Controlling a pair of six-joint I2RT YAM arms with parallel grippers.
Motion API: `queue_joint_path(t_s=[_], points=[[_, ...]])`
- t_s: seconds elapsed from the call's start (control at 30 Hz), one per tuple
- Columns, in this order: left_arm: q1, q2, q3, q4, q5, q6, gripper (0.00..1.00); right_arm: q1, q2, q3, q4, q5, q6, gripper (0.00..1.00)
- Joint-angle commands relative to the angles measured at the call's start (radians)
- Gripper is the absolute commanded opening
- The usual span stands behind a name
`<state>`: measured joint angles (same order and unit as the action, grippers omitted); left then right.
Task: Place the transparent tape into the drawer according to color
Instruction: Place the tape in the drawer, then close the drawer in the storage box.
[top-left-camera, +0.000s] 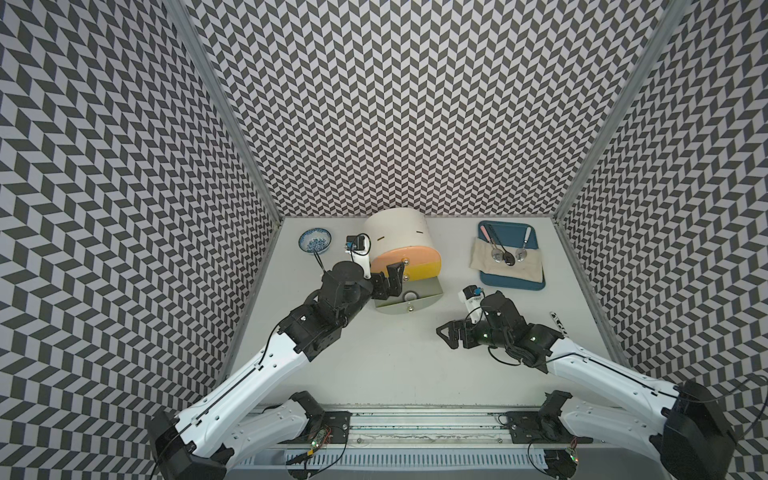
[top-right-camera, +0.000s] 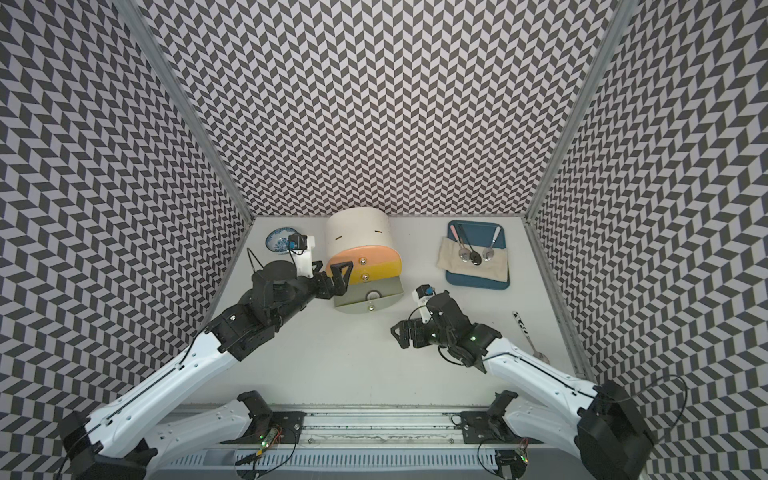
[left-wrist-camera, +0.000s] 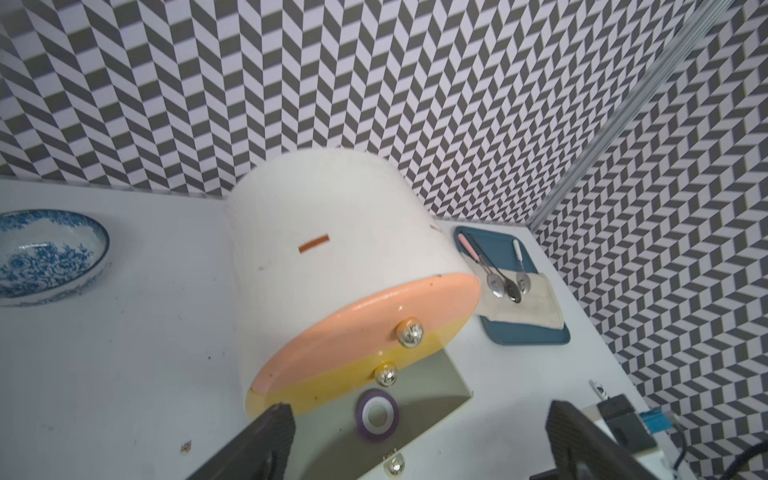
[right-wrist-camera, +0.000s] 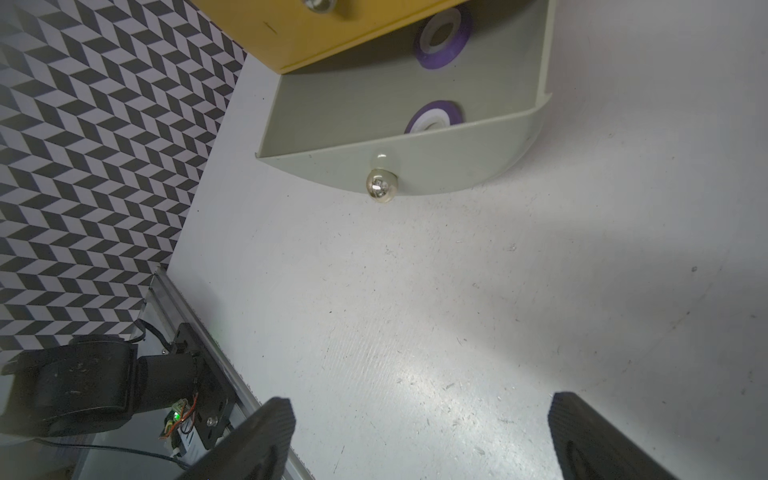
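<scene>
The transparent tape (right-wrist-camera: 442, 35), two purple rings, is seen lying in the open grey-green drawer (right-wrist-camera: 457, 166). The left hand (left-wrist-camera: 419, 419) and the right hand (right-wrist-camera: 419, 415) are spread, empty. The drawer could be jammed if pushed off-centre.

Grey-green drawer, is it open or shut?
Open. The grey-green drawer sticks out beyond the yellow drawer above it, showing two purple tape rings inside.

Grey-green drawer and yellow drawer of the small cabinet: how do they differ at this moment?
The grey-green drawer is pulled out; the yellow drawer is shut. The grey-green drawer shows two purple tape rings inside; the yellow drawer's inside is hidden. The grey-green drawer is the lowest; the yellow drawer sits just above it. Both carry a small round metal knob.
</scene>
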<state>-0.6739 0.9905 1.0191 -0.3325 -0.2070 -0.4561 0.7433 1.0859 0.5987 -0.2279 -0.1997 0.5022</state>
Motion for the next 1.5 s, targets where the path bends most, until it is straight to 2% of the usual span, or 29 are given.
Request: queue_joint_path(t_s=[0.0, 0.2, 0.27, 0.5, 0.77, 1.03, 1.2, 1.47], points=[[0.083, 0.022, 0.080, -0.082, 0.128, 0.049, 1.00, 0.030, 0.020, 0.038, 0.099, 0.053, 0.013, 1.00], [0.282, 0.187, 0.172, -0.082, 0.402, 0.057, 1.00, 0.064, 0.069, 0.059, 0.167, 0.091, 0.028, 1.00], [0.319, 0.242, 0.197, -0.073, 0.464, 0.048, 0.99, 0.071, 0.081, 0.062, 0.189, 0.107, 0.034, 1.00], [0.377, 0.370, 0.264, -0.051, 0.537, 0.057, 0.93, 0.102, 0.102, 0.040, 0.260, 0.143, 0.045, 1.00], [0.425, 0.440, 0.288, -0.046, 0.600, 0.080, 0.88, 0.141, 0.166, 0.016, 0.360, 0.197, 0.042, 0.98], [0.433, 0.494, 0.287, -0.052, 0.618, 0.098, 0.87, 0.190, 0.261, 0.026, 0.440, 0.267, 0.042, 0.88], [0.438, 0.498, 0.279, -0.051, 0.620, 0.096, 0.86, 0.211, 0.325, 0.040, 0.487, 0.325, 0.050, 0.76], [0.447, 0.501, 0.282, -0.062, 0.623, 0.097, 0.86, 0.216, 0.434, 0.081, 0.507, 0.296, 0.064, 0.55]])
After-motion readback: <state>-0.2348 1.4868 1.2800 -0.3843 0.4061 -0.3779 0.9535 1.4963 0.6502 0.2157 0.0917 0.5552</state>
